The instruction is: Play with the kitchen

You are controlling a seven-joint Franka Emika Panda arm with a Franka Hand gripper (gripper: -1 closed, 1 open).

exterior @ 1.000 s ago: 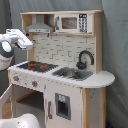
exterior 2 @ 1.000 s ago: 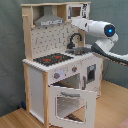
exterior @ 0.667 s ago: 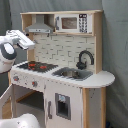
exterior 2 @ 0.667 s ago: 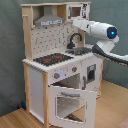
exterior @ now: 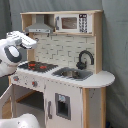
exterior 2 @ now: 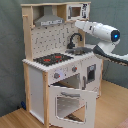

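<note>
Hovering arm: the gripper [exterior: 27, 40] hangs in the air over the counter of the kitchen [exterior 2: 60, 65], level with its tiled back wall; whether its fingers are spread or pressed together cannot be told.
Kitchen: it stands below and behind the gripper, with the hood [exterior: 39, 26] well behind it, off to one side, and the hob [exterior: 37, 65] beneath it.
Risk, hood: a lift from here would likely keep the gripper clear of the hood's lower edge, since the two are well apart.
Risk, faucet: in the second exterior view the faucet [exterior 2: 75, 40] is just beside the gripper; a sideways sweep could catch its curved spout.
Risk, oven door: the oven door [exterior 2: 69, 102] hangs open well below the gripper, and the arm's lower links might bump it.
Oven: open; nothing shows inside.
Sink: the sink [exterior: 73, 74] lies well off to the side of the gripper; its contents cannot be told.
</note>
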